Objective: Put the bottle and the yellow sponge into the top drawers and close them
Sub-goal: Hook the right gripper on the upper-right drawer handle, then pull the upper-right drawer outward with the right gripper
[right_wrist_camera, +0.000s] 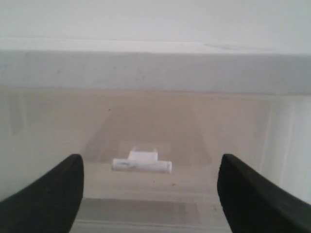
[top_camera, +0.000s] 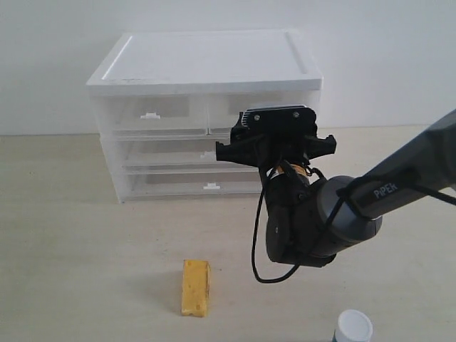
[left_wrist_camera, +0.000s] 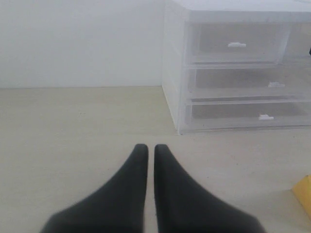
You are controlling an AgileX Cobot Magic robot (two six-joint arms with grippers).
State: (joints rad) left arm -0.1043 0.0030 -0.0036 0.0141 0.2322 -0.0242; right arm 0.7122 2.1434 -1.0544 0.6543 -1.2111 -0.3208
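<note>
**A:** As the exterior view shows the scene, where do the task's things stand?

**B:** Both top drawers (top_camera: 153,114) of the cabinet (top_camera: 206,64) are shut. The sponge (top_camera: 195,287) lies on the table (top_camera: 71,235), well out from the cabinet's front. The bottle (top_camera: 353,329) stands to its right, and only its cap (top_camera: 354,322) shows. The right gripper (top_camera: 276,134) is raised to the right-hand top drawer, its fingers hidden behind its own body.

**A:** And the left wrist view?

**B:** The left gripper (left_wrist_camera: 146,154) hangs over bare table, fingers pressed together and holding nothing. One corner of the sponge (left_wrist_camera: 303,194) shows beside it.

**A:** The right wrist view?

**B:** The fingers (right_wrist_camera: 48,194) are spread wide on either side of the drawer's tab (right_wrist_camera: 142,164), apart from it and empty.

**A:** How will each thing handle?

**B:** By judgement, the drawer is light, thin plastic, so it is best pinched squarely on the tab. A hard pull could drag the cabinet. The sponge looks light, soft and rough, so it should be taken across its narrow sides at mid-length, where it will give without slipping. The bottle looks stiff, smooth and easily tipped, so it should be gripped on the body below the cap.
</note>
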